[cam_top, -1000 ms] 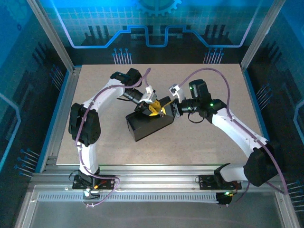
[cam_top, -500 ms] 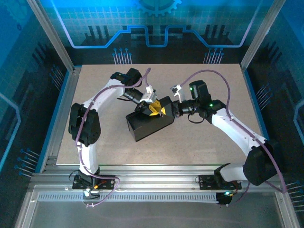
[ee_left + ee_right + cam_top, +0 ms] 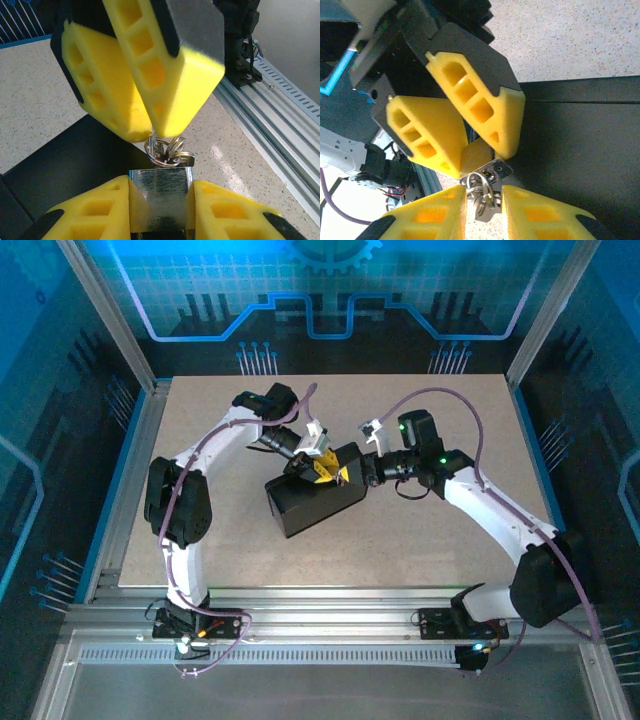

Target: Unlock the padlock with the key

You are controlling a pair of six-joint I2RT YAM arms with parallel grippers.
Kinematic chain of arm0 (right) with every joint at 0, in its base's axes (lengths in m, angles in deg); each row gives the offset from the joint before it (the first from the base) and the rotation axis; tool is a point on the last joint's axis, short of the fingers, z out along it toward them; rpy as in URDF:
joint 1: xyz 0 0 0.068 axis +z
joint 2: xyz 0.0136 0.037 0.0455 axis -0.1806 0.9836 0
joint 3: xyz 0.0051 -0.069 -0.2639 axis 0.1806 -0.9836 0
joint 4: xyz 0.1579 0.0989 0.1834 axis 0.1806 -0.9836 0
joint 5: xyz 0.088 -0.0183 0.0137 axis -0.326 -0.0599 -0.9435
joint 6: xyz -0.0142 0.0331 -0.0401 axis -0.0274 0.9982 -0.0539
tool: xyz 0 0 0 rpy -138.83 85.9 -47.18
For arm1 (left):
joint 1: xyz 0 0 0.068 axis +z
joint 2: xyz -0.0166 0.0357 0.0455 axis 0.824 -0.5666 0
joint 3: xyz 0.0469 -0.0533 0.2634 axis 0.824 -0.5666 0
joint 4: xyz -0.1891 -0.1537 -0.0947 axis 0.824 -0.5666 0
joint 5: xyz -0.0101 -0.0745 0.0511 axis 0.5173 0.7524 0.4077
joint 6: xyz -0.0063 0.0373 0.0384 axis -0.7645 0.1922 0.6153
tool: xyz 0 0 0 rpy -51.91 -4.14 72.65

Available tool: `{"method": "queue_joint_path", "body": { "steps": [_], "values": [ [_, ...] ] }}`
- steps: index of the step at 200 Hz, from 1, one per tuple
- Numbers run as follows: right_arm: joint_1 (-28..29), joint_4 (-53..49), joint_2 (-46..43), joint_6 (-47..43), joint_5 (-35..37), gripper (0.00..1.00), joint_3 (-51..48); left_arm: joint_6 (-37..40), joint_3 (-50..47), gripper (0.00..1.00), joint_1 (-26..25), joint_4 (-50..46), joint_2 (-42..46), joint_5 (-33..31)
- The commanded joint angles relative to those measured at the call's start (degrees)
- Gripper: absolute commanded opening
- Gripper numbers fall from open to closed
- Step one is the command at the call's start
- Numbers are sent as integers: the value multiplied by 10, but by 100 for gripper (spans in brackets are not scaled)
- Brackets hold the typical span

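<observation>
The padlock (image 3: 160, 182), a small silvery body with a shiny end face, sits clamped between the yellow fingers of my left gripper (image 3: 160, 200). Out of that face hangs a ring of thin silvery keys (image 3: 172, 152). My right gripper (image 3: 156, 134) comes down onto the ring from above, still part open around the key. In the right wrist view the key (image 3: 485, 205) lies between my right gripper's (image 3: 482, 200) fingers, and the padlock (image 3: 477, 152) sits in the left gripper (image 3: 479, 157) just beyond. From above, both grippers (image 3: 318, 468) (image 3: 352, 472) meet over the black box (image 3: 310, 505).
The black box (image 3: 65, 165) lies tilted on the speckled tabletop (image 3: 430, 540) under the two grippers. An aluminium rail (image 3: 280, 150) runs along the near table edge. Bare tabletop surrounds the box on every side.
The right gripper has turned a little. The left arm and the box have stayed put.
</observation>
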Motion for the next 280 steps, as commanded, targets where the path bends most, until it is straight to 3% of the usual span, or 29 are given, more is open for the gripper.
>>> {"method": "queue_joint_path", "body": {
  "steps": [1,42,74,88,124,160,210,250,280],
  "values": [
    [-7,-8,8,-3,1,25,-8,17,9,0,2,-9,23,59],
    [-10,10,3,10,-2,20,-22,17,14,0,2,-9,23,60],
    [-10,66,-2,76,-14,5,-46,0,9,0,-2,8,27,50],
    [-10,90,-3,127,-19,0,-58,-52,-22,0,-11,76,44,17],
    [8,170,-29,302,10,0,-114,-185,-146,0,-30,319,115,-55],
    [28,165,-61,421,47,0,-116,-227,-228,0,-85,470,160,-196],
    [29,148,-91,541,66,0,-123,-303,-340,0,-138,700,211,-304],
    [26,204,-113,700,73,0,-163,-276,-401,0,-184,822,233,-404],
    [27,186,-156,789,115,0,-176,-239,-416,0,-207,865,240,-455]
  ]
}}
